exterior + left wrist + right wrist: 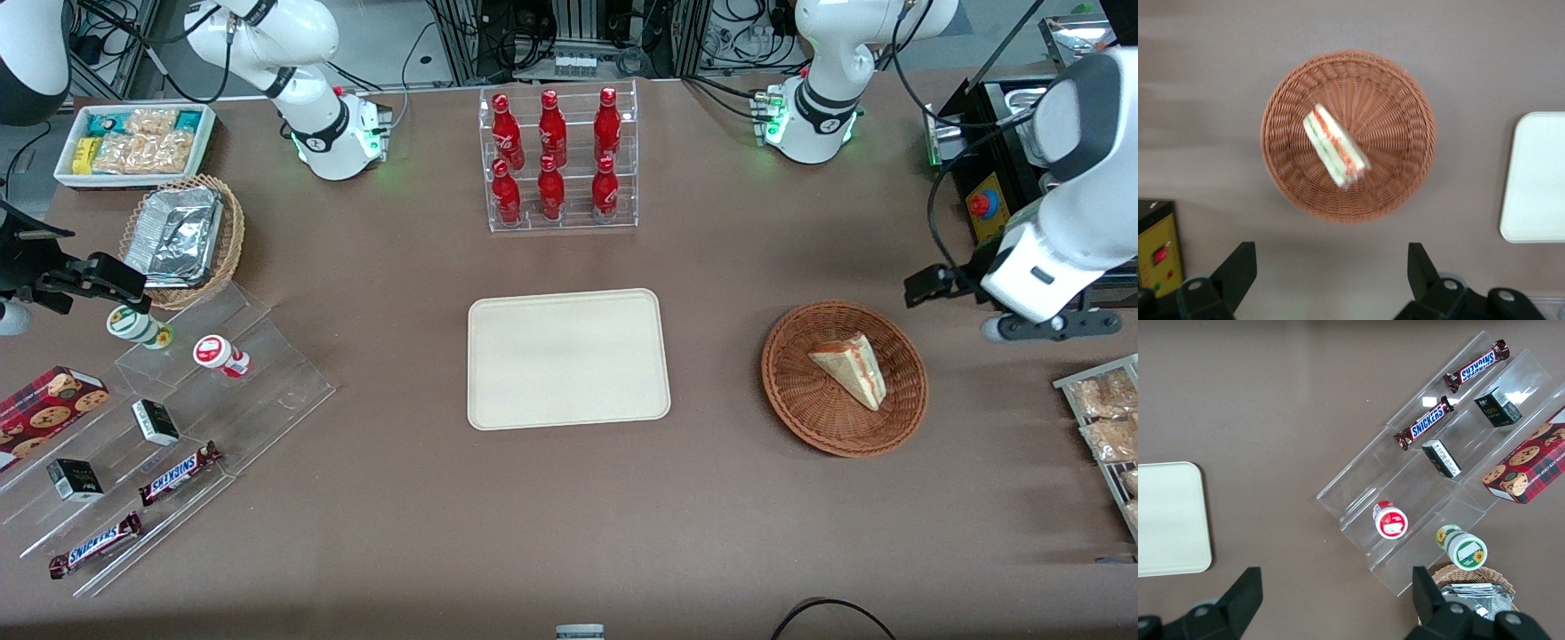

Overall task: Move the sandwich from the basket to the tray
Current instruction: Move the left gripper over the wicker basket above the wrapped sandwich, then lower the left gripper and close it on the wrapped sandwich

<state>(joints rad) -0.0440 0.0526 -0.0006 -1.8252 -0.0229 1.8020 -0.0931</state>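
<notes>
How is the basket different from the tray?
The basket is round, reddish-brown and woven; the tray is a flat, smooth, cream rectangle with rounded corners. The basket holds the sandwich; the tray has nothing on it. The basket lies toward the working arm's end of the table, where the open end effector hangs above the table beside it; the tray sits mid-table. Both rest flat on the brown table.

Two chocolate bars printed "SNICKERS" in blue lettering lie on the clear stepped display rack, on its steps nearest the front camera. No other text is legible.
</notes>
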